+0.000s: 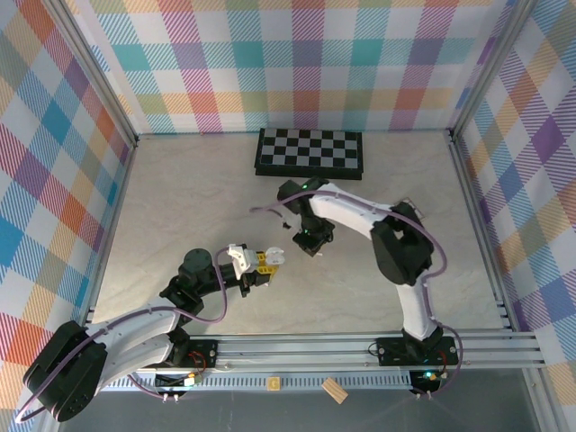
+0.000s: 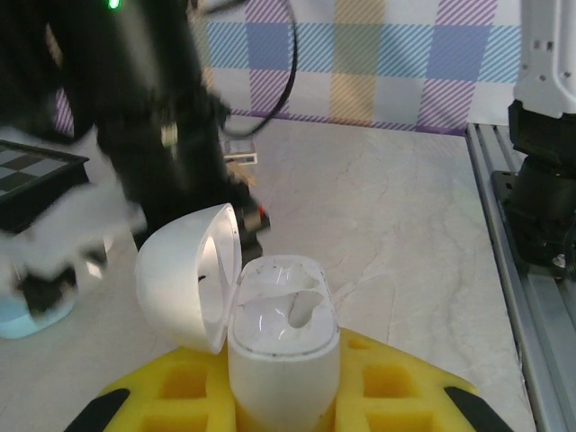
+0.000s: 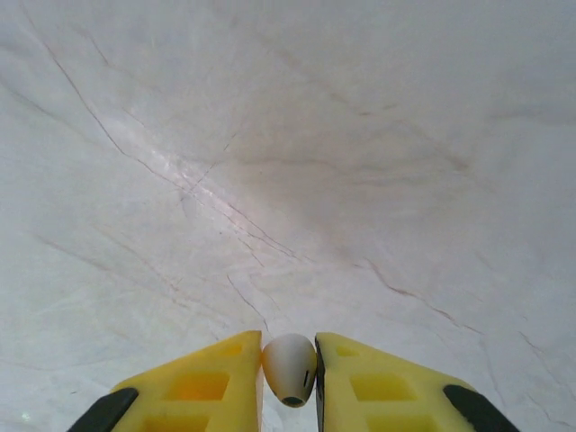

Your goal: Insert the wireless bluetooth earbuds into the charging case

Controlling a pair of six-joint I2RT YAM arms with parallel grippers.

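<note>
1. Yellow fingers (image 3: 207, 378) of the right gripper (image 3: 289, 382) are right up at the lens. They're pinched together on 1 white earbud (image 3: 289, 364), with bare table (image 3: 288, 135) behind it.
2. Left gripper (image 2: 283, 405) is clamped on the white case (image 2: 283, 351), holding it upright with the lid (image 2: 184, 274) flipped open to the left. The wells (image 2: 292, 310) look empty to me, though it's a bit blurry.
3. From above, the 2 grippers sit near each other mid-table but apart, with the right one just up and right of the case.
4. So I'd call this the carry step: earbud picked, not yet in the case.
5. Next move, I reckon, needs the right arm to bring the earbud over the open top, line it up with 1 well and go down gently. It's a tiny bud and a snug hole, so any tilt could jam it or shove the case around in the other grip. The lid blocks the left side, so coming in from the right looks safer.
</note>
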